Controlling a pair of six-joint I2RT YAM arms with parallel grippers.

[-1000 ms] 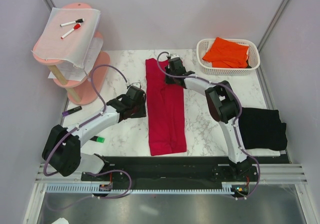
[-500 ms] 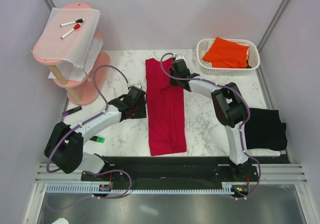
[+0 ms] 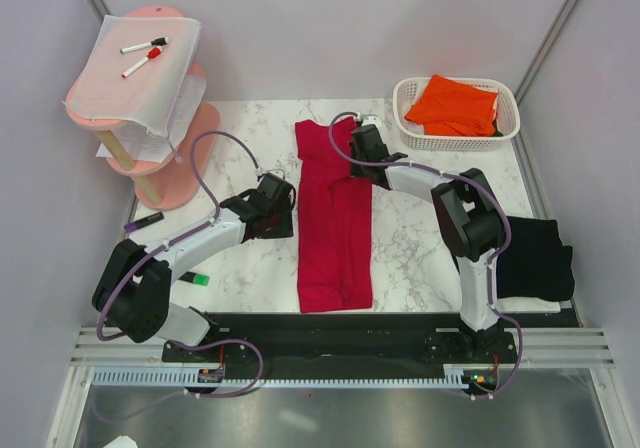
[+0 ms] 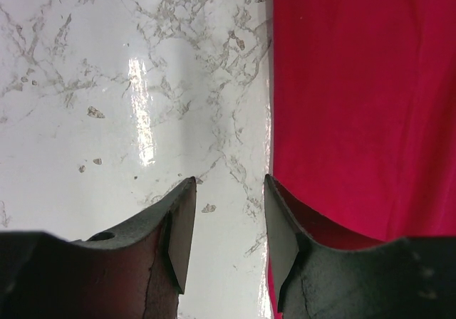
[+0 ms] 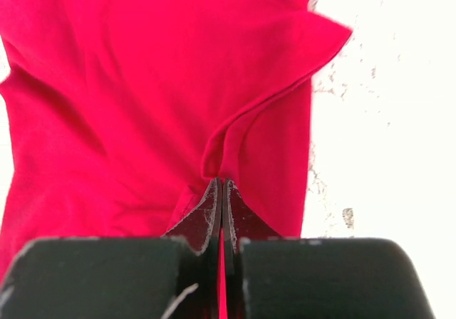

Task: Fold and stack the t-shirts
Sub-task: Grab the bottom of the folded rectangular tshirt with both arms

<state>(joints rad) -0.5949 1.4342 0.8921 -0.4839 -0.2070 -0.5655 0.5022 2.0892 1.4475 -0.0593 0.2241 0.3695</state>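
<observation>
A crimson red t-shirt point(image 3: 334, 230) lies as a long folded strip down the middle of the marble table. My right gripper point(image 3: 362, 153) is shut on a fold of its cloth point(image 5: 235, 141) near the far right edge, with fabric pinched between the fingers. My left gripper point(image 4: 228, 191) stands open just left of the shirt's left edge point(image 4: 356, 98), with only bare marble between its fingers. A black t-shirt point(image 3: 530, 258) lies folded at the right of the table. An orange t-shirt point(image 3: 455, 103) sits in the white basket point(image 3: 410, 128).
A pink tiered stand point(image 3: 150, 158) at the back left carries a white sheet point(image 3: 135, 73) with two marker pens point(image 3: 142, 54). A dark marker point(image 3: 145, 222) and a green one point(image 3: 200, 279) lie on the table near the left arm.
My right gripper has moved right and nearer along the red shirt's far part, pulling cloth with it. The left gripper has hardly moved.
</observation>
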